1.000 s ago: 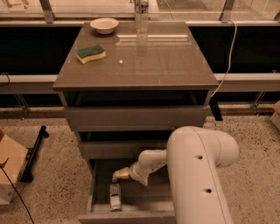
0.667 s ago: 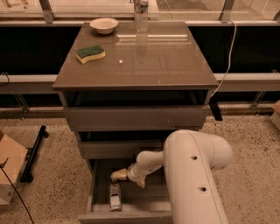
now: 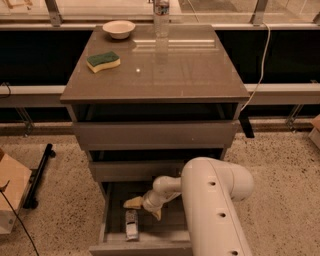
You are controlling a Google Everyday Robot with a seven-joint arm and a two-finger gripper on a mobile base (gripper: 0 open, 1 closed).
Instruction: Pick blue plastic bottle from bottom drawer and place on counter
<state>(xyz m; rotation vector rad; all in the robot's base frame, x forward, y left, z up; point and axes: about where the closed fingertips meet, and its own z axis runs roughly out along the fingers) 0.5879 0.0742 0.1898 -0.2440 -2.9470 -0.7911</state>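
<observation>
The gripper [image 3: 144, 209] is seen low inside the open bottom drawer [image 3: 106, 220], approx. mid-drawer. It sits at the end of the white arm [image 3: 215, 200] that fills the lower right of the view. Its two tan fingers [image 3: 133, 202] are spread apart w/ nothing held between them. The blue plastic bottle [image 3: 131, 224] is found lying on its side on the drawer floor, front-left area, long axis running front to back. It lies just in front of one fingertip; whether they touch can't be told. The top drawer [image 3: 155, 134] and middle drawer [image 3: 140, 170] are each pulled out slightly, far less than the bottom one. On the counter [image 3: 170, 75] a green-and-yellow sponge [image 3: 103, 61] is placed nr the left edge and a white bowl [image 3: 119, 28] at the back left. A 2nd clear bottle [image 3: 161, 15] is stood upright at the back edge, approx. centre. A white cable [image 3: 260, 65] is hung down past the counter's right side. A cardboard box [image 3: 10, 197] is set on the speckled floor [image 3: 280, 165] at far left.
</observation>
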